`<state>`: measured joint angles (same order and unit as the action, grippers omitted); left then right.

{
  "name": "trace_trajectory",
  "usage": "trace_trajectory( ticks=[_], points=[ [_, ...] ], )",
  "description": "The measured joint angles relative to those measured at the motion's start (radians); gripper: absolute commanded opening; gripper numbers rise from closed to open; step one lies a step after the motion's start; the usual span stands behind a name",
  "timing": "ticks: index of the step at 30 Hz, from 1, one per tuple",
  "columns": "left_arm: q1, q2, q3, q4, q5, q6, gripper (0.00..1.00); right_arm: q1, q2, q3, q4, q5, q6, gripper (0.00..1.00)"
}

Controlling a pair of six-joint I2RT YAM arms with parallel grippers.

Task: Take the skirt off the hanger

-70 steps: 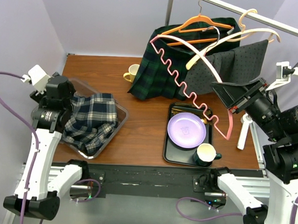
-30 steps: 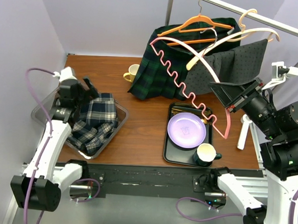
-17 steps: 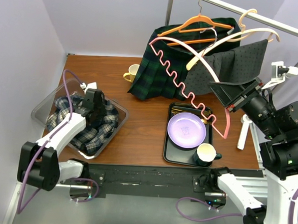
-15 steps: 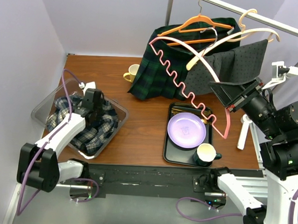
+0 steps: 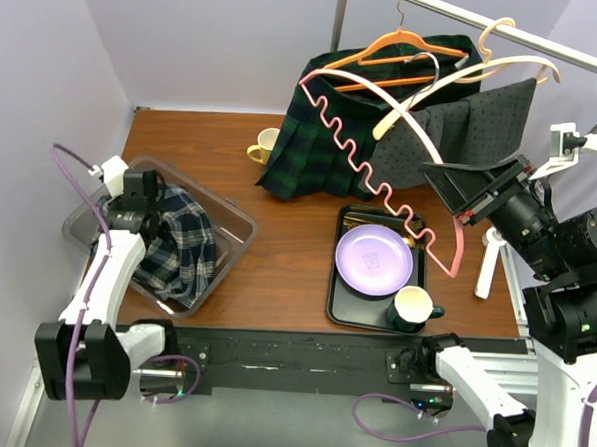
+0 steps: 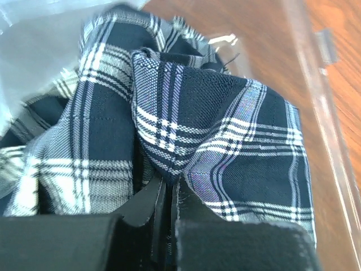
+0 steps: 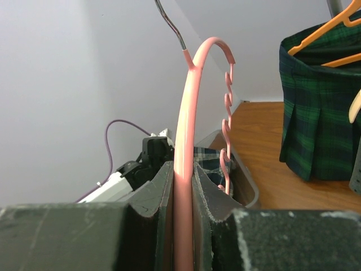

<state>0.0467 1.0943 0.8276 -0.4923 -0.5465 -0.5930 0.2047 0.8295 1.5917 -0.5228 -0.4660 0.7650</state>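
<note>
A dark plaid skirt [image 5: 182,242] lies bunched in a clear plastic bin [image 5: 235,220] at the table's left. My left gripper [image 5: 144,210] is down in the bin, shut on a fold of the skirt [image 6: 225,130]; in the left wrist view the left gripper [image 6: 168,183] pinches the cloth between its tips. High on the right, my right gripper [image 5: 470,207] is shut on a bare pink wavy hanger [image 5: 371,177] held in the air. The right wrist view shows the hanger [image 7: 186,141] clamped in that gripper [image 7: 181,169], with the bin [image 7: 248,189] far below.
A green tartan skirt [image 5: 323,135] on an orange hanger and a grey dotted skirt [image 5: 464,127] on a cream hanger hang from the rail [image 5: 548,41]. A black tray [image 5: 339,306] holds a purple plate [image 5: 374,260] and dark mug [image 5: 411,308]. A yellow mug [image 5: 266,145] stands behind.
My left gripper dropped open into the bin, shut on the plaid skirt and drew back to the left, bunching the cloth. The right arm and the pink hanger have stayed put.
</note>
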Motion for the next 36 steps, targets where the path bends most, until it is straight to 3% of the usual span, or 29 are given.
trace_trajectory(
  ticks=[7,12,13,16,17,21,26,29,30,36],
  points=[
    [0.102,0.194,-0.15,0.169,0.219,-0.124,0.0,0.0,0.0,-0.005,0.0,0.0,0.0,0.0],
    [0.108,0.275,-0.135,0.207,0.274,-0.157,0.03,0.0,0.002,-0.006,-0.008,0.001,-0.015,0.0],
    [0.109,0.27,-0.123,0.197,0.279,-0.156,0.07,0.0,0.003,-0.003,-0.02,0.002,-0.023,0.0],
    [0.109,0.23,-0.072,0.138,0.293,-0.135,0.35,0.0,0.008,0.011,-0.051,0.003,-0.034,0.0],
    [0.109,0.207,-0.043,0.11,0.304,-0.118,0.51,0.0,0.009,0.014,-0.058,0.003,-0.037,0.0],
    [0.109,0.101,0.12,0.063,0.357,-0.047,0.73,0.0,0.008,0.028,-0.081,0.012,-0.051,0.0],
    [0.108,-0.049,0.196,0.094,0.474,0.05,0.88,0.0,0.026,0.092,-0.159,0.079,-0.102,0.0],
    [0.098,-0.075,0.196,0.087,0.567,0.124,0.91,0.0,0.05,0.145,-0.224,0.149,-0.15,0.0],
    [0.082,-0.074,0.194,0.082,0.589,0.149,1.0,0.0,0.061,0.169,-0.25,0.176,-0.168,0.0],
    [-0.109,-0.114,0.127,0.105,0.74,0.269,1.0,0.0,0.107,0.32,-0.377,0.388,-0.267,0.0]
  ],
)
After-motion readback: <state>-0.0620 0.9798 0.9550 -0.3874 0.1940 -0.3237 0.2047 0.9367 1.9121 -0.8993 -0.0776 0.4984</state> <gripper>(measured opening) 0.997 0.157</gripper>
